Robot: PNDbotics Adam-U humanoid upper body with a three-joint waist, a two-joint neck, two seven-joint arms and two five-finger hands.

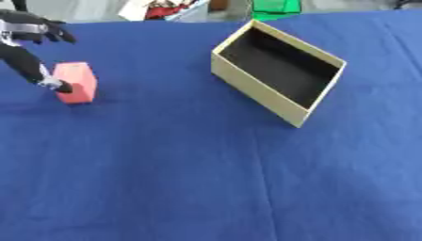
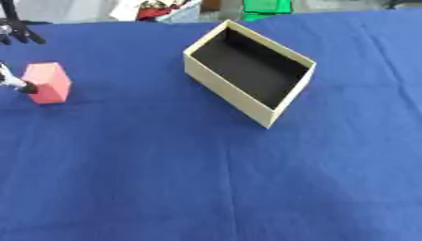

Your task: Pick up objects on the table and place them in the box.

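Observation:
A pink block (image 1: 77, 81) stands on the blue cloth at the far left. My left hand (image 1: 31, 28) comes in from the upper left corner, above and to the left of the block. One long black digit (image 1: 29, 63) reaches down and its tip touches the block's left side. The other fingers are spread loosely above the block and do not close around it. An open cream box (image 1: 251, 92) with a dark inside sits askew at the middle right, with nothing in it. My right hand shows in neither view.
Blue cloth (image 1: 190, 179) covers the whole table. Beyond the far edge lie a green object (image 1: 276, 7) and some red and white clutter (image 1: 161, 8).

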